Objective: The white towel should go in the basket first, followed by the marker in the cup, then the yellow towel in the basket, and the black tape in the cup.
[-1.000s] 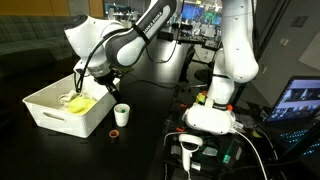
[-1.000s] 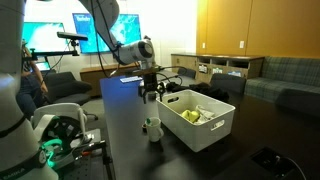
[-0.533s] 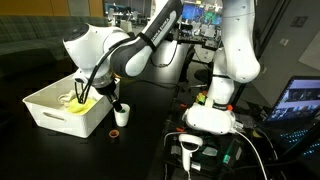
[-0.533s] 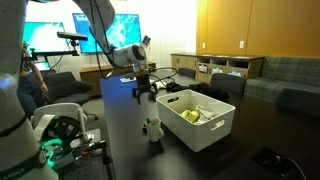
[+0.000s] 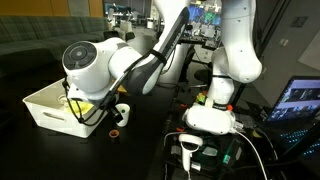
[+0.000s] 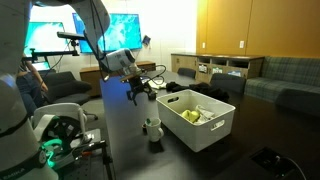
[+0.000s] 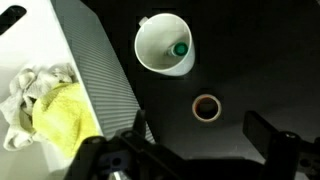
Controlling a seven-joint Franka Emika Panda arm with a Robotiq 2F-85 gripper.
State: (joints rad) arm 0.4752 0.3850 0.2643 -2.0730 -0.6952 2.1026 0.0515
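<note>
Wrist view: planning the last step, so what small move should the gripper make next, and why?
Probably centre the open, empty gripper over the small round tape roll beside the white cup. The white towel and yellow towel already lie in the white ribbed basket, the green-capped marker in the cup.

Only 'EMIKA' on the robot's arm can be read: the lit screens [image 6: 50, 42] far behind the gripper [image 6: 139, 97] are too small and blurred to make out.

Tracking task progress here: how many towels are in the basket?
2. The white towel lies crumpled in the basket; the yellow towel lies right beside it, against the basket's ribbed wall. Others could be hidden underneath.
</note>
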